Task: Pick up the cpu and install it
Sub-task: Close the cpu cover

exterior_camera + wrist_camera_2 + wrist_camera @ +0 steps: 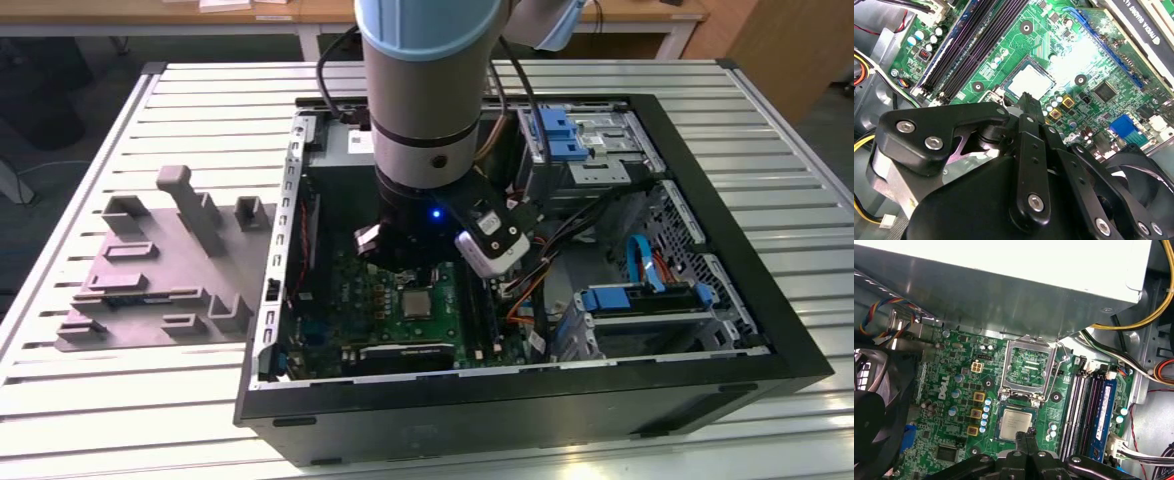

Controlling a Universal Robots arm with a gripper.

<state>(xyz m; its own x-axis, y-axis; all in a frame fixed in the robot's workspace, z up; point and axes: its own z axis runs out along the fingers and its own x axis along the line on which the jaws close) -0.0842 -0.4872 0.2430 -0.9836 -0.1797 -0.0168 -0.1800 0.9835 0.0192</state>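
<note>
The hand (1026, 102) sits low over the motherboard (1089, 65) with its two fingers pressed together and nothing between them, tips hanging just above the near edge of the cpu (1030, 82). The cpu itself is lying flat in the socket on the board, and the metal socket frame (1026, 371) is flipped up and open right beside it, so I'd say the chip is already seated and the hand is just parked over it. As for handling: it's a light, stiff little square with a slick metal top, and I'd guess the underside contacts are the fragile part, so you'd want to pinch it by two opposite edges and keep it level, no sliding around. The first wrist view gives the open frame, the RAM slots (1089, 412) next to it and the big grey power supply box (1004, 285) overhead, which you don't get in the second wrist view. The exterior view shows the whole open PC case (534, 400) on the slatted desk (120, 400), plus a grey parts tray (154, 275) sitting next to it.
</note>
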